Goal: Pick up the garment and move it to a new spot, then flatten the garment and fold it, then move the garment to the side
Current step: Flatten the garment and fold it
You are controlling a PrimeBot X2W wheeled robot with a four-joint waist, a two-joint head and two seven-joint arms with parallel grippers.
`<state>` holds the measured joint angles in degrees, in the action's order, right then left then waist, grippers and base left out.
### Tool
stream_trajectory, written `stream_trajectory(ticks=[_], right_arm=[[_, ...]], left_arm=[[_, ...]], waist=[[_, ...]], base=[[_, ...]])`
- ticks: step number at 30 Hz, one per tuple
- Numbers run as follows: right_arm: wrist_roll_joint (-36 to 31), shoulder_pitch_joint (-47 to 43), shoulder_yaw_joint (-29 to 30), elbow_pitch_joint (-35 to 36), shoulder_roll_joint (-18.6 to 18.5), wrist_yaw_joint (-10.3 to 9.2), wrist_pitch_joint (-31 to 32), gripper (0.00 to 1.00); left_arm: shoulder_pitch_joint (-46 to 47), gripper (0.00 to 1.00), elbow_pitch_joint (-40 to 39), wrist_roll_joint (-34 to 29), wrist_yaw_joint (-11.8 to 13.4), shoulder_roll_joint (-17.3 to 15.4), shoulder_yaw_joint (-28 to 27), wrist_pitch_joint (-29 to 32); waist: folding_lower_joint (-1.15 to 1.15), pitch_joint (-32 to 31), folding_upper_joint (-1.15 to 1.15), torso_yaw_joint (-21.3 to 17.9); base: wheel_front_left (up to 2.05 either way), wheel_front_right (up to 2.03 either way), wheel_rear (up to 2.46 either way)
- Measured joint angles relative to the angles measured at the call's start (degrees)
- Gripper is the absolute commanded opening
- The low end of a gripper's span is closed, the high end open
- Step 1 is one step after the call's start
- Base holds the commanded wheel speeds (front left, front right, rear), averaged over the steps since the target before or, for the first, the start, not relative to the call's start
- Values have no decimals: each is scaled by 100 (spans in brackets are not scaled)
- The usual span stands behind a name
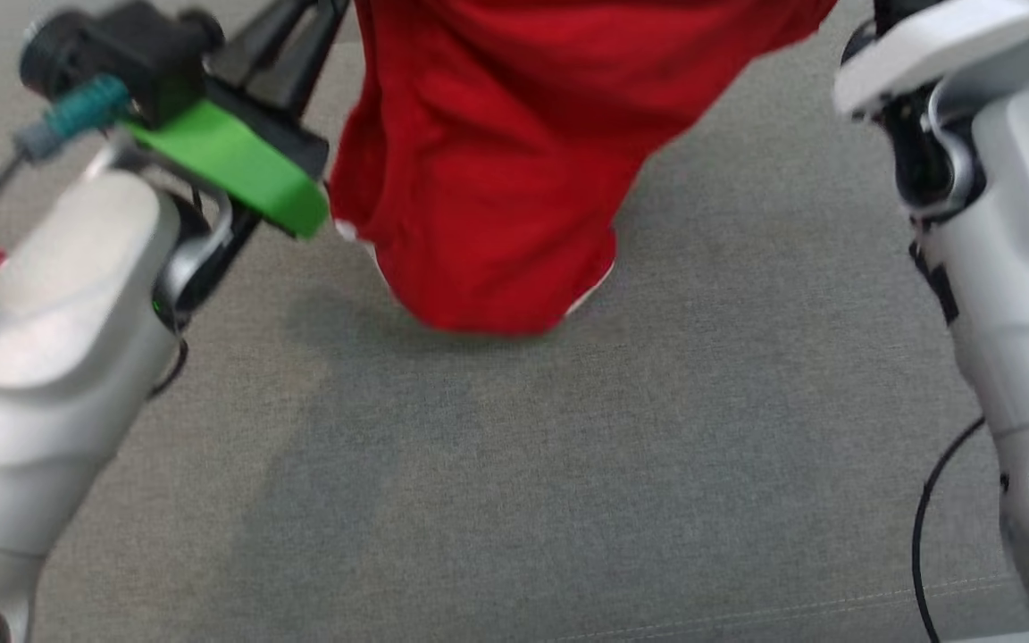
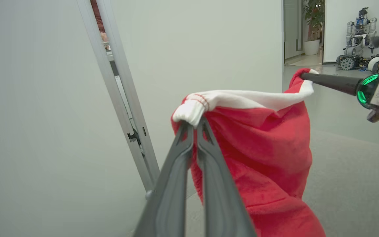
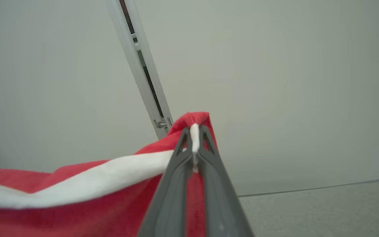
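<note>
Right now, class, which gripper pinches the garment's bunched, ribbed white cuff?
The left gripper: it clamps the ribbed cuff of the red garment. The right gripper pinches flat white trim at a red corner instead.

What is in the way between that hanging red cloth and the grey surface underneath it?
Nothing visible: the red fleece garment with white trim, pinched by the left gripper and right gripper, hangs over bare grey fabric surface.
</note>
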<state>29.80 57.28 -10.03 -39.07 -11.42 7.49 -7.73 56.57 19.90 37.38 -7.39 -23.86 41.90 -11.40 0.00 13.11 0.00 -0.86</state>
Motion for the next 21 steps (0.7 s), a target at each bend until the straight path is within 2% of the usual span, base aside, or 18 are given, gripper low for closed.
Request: stream_trajectory(ticks=[4,7,12,17,21], right_arm=[[112,1306,214,-661,47,-1,1,0],[-29,2192,141,-1029,107,0,-96,0],[-101,3215,111,-1495,176,-1,-350,0],[-37,3355,-260,-1730,304,0,-489,0],[210,2909,-649,-1674,263,-1,-560,0]], left_arm=[[1351,0,641,500,-1,24,122,-33],[2287,0,1068,649,-1,93,408,-80],[3322,0,1592,1010,-2,168,463,-255],[3409,0,1757,1281,-9,135,694,-336],[2917,0,1634,1268,-9,9,872,-361]], waist=[[0,391,0,25],[0,669,0,52],[0,981,0,67],[1,1142,0,18],[0,1153,0,-1]], base=[[0,0,0],[0,0,0],[0,0,0],[0,0,0],[0,0,0]])
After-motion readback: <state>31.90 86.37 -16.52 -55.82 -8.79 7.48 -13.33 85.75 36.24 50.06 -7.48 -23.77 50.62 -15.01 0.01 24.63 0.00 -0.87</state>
